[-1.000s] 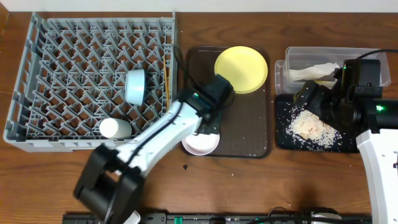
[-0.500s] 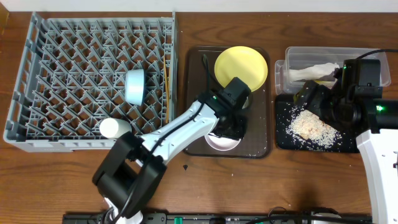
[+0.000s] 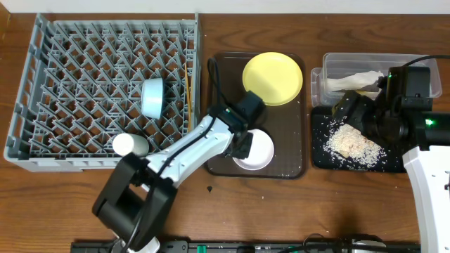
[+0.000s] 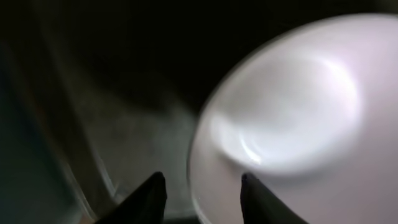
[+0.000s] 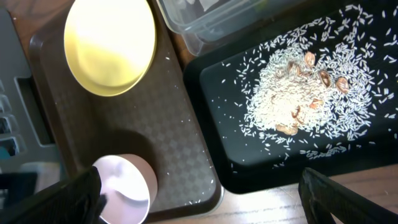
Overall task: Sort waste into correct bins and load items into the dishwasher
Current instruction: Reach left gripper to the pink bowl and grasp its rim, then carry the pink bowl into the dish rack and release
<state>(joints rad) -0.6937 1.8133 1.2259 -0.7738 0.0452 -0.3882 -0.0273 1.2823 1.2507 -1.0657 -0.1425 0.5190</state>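
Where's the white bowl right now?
Overhead view: the white bowl sits at the near edge of the dark-brown tray, below the yellow plate, with the left gripper at its left rim.

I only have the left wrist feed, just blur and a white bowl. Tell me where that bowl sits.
Observer: The white bowl sits on the dark-brown tray, near its front edge.
Operator: Report what else is on that tray.
Observer: A yellow plate lies at the tray's far end, apart from the bowl.
Operator: Give me the right arm's position.
Observer: The right gripper hangs open above the black tray that holds the rice crumbs.
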